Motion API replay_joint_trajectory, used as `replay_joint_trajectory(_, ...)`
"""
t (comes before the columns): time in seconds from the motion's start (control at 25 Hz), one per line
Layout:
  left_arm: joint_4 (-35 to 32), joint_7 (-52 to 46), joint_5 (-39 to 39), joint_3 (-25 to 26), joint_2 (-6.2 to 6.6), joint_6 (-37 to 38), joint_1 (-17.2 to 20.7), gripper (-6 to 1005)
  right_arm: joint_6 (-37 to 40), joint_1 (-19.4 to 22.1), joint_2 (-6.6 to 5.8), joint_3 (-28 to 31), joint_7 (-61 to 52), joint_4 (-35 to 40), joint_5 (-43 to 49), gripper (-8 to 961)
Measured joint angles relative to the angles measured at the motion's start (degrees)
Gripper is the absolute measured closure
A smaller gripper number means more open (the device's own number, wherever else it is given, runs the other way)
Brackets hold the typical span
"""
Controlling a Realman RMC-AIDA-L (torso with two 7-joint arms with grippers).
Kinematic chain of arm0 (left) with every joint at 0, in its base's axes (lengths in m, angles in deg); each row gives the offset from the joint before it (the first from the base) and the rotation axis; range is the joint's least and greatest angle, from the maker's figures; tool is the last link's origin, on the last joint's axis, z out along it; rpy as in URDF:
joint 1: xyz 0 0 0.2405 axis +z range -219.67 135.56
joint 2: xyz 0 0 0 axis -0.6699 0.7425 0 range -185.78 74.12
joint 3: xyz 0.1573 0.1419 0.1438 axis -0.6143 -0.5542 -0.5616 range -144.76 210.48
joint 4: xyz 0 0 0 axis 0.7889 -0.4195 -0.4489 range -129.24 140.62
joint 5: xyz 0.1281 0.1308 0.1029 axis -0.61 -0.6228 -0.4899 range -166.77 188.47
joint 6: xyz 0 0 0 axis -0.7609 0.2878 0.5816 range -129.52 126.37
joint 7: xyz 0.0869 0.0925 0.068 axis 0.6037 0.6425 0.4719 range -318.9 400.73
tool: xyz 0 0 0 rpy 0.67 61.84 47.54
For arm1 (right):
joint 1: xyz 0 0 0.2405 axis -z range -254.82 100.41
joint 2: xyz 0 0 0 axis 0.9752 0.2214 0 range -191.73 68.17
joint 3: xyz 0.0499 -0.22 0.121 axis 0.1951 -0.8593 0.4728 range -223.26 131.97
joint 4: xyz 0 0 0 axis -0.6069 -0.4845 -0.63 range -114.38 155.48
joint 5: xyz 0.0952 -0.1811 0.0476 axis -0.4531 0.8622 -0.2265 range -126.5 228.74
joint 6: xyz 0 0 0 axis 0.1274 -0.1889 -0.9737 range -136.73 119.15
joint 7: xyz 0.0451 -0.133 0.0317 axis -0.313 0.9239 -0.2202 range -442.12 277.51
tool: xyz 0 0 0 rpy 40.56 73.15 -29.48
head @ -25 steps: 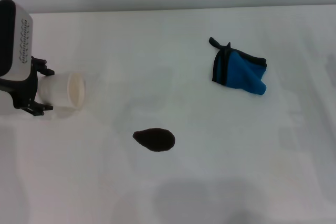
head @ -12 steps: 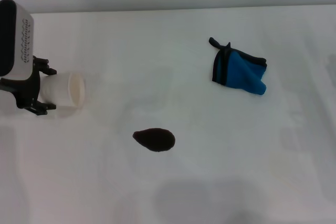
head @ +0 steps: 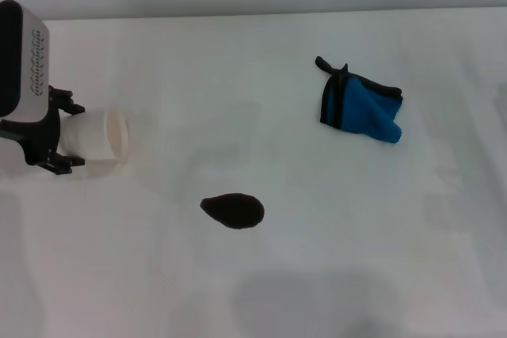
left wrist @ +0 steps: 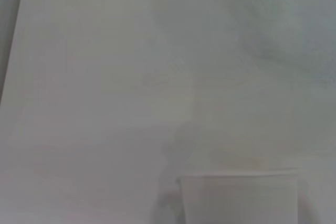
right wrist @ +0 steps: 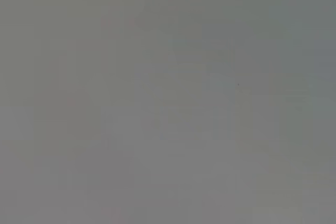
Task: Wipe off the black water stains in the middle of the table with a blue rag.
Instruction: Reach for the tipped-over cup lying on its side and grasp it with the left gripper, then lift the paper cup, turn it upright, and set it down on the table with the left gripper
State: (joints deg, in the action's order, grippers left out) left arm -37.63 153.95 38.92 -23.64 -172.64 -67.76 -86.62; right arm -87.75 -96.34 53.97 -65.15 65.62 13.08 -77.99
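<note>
Head view: a white paper cup [head: 97, 139] is on its side between the fingers of our left gripper [head: 55, 134] at the left edge of the table [head: 238, 61]. The black fingers [head: 62, 107] are open around the cup's base, one on the far side and one on the near side, and the cup's open mouth is pointing toward the middle of the table.

The stain [head: 233, 210], a dark glossy teardrop, is lying near the middle of the table, to the right of the gripper and nearer to us, well apart from the cup. The rag [head: 360, 106], blue with a black trim band and a thin black loop, is lying crumpled farther right and farther back, well apart from both the stain and the gripper. We are seeing bare tabletop between the gripper, the stain and the rag.

From the left wrist camera we are seeing the cup [left wrist: 239, 195] up close against the white table [left wrist: 105, 77].

Our right gripper is not showing in the head view, and the right wrist camera is giving only a uniform grey field.
</note>
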Motion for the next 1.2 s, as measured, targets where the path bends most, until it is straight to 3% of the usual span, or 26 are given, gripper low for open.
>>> replay_joint_trajectory(0.6, 0.6, 0.1, 0.2, -0.1, -0.57, 0.7, 0.0, 169, -0.1, 0.1, 0.0, 0.1, 0.0, 0.0, 0.0, 108)
replay_joint_trajectory(0.8, 0.6, -0.3, 1.4, 0.3, -0.8, 2.6, 0.0, 243, -0.2, 0.1, 0.0, 0.2, 0.0, 0.0, 0.0, 108)
replay_joint_trajectory(1.0, -0.3, -0.9, 6.5, 3.1, -1.4, 4.1, 0.3, 276, -0.2, 0.1, -0.05, 0.2, 0.0, 0.4, 0.0, 109)
replay_joint_trajectory(1.2, -0.8, -2.3, 17.4, 3.4, -2.04, 6.2, 3.4, 273, -0.8, 0.0, -0.12, 0.1, -0.3, 0.6, 0.0, 109)
